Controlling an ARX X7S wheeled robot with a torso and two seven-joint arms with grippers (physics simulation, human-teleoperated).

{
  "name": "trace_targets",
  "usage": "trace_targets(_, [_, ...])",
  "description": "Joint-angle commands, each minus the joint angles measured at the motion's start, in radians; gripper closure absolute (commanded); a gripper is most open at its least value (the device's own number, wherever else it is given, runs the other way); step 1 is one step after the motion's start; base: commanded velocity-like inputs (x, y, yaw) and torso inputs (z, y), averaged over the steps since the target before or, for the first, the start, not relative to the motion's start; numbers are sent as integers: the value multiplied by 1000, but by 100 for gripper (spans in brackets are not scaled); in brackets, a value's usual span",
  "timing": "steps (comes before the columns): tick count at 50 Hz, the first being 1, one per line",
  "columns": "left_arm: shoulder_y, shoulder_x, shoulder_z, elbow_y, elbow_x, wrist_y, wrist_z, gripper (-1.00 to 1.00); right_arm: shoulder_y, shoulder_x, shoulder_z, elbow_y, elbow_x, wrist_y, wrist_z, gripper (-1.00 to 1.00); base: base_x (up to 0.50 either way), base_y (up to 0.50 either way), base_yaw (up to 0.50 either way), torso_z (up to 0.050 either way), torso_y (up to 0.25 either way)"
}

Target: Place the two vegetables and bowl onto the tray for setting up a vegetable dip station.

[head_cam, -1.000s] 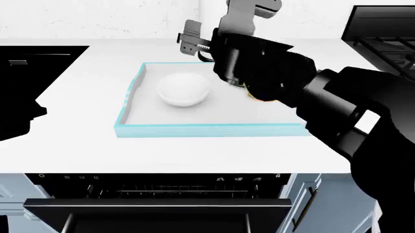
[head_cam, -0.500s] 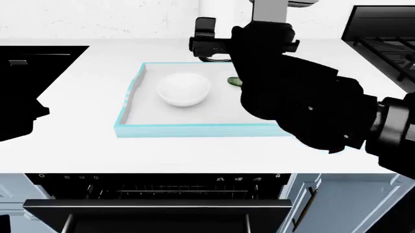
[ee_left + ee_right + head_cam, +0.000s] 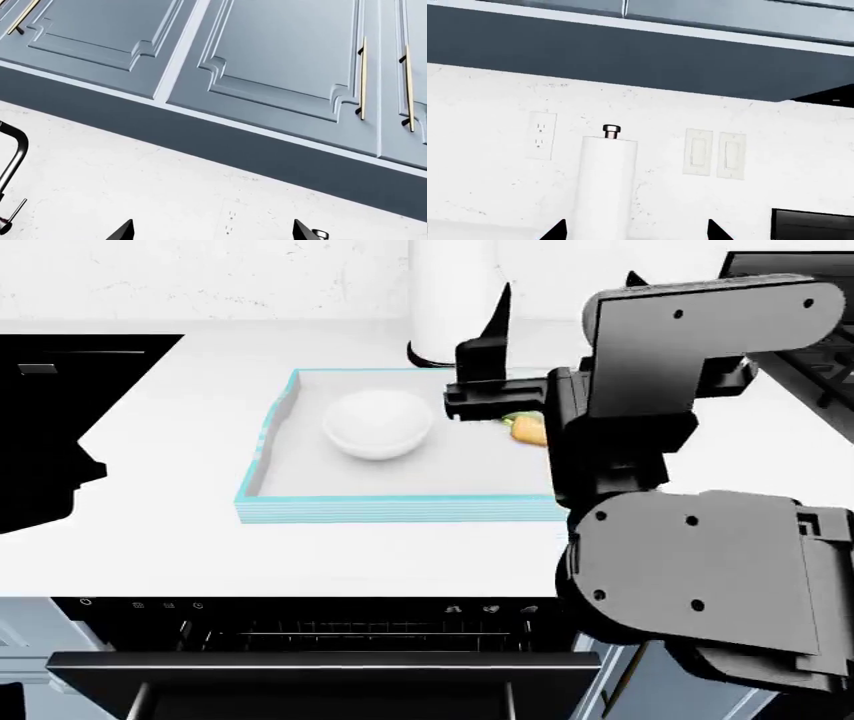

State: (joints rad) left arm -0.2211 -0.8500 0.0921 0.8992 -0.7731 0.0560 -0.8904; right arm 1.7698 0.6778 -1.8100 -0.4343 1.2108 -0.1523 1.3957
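- Jaws, right gripper (image 3: pixel 497 335): the head view shows one dark fingertip rising above the far edge of the tray (image 3: pixel 267 465); the right wrist view shows two tips set apart with nothing between them, so spread and empty.
- Jaws, left gripper (image 3: pixel 212 231): two dark tips at the edge of the left wrist view, set apart, nothing held; they face wall and cupboards (image 3: pixel 280 60), away from the tray.
- Bowl (image 3: pixel 378 424): round, white, upright on the tray floor, toward the tray's left half.
- Carrot (image 3: pixel 529 430): orange, on the tray floor right of the bowl, partly behind the right arm (image 3: pixel 641 390); its long axis seems to run slantwise across the tray.
- Cucumber: not clearly seen; a green speck beside the carrot may be its end or the carrot's top, cannot tell.
- Paper roll (image 3: pixel 604 190): tall white cylinder just behind the tray's far edge, straight ahead of the right jaws.
- Key relation: tray contents lie below and on the near side of the right jaws; right arm is nearer the tray, left arm well apart from it.
- Judgement: bowl and carrot are placed; if the cucumber is there too, only withdrawal remains.
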Motion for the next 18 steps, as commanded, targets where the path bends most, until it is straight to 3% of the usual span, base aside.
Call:
trace_targets(1, [-8, 2, 11, 3, 6, -8, -2, -100, -225, 73, 230, -212, -284, 340, 174, -100, 0, 0, 0, 0, 0])
trace_targets(3, [-10, 2, 15, 7, 9, -12, -3, -100, -329, 76, 354, -265, -350, 466, 174, -100, 0, 0, 0, 0, 0])
trace_targets(9, [-14, 5, 21, 5, 10, -13, 0, -100, -462, 83, 506, -345, -449, 590, 172, -100, 0, 0, 0, 0, 0])
trace_targets(13, [-17, 10, 31, -3, 15, -13, 7, -100, -522, 81, 538, -390, -568, 617, 159, -100, 0, 0, 0, 0, 0])
trace_targets(18, [-29, 14, 50, 6, 23, -23, 13, -100, -578, 22, 594, -498, -688, 842, 169, -100, 0, 0, 0, 0, 0])
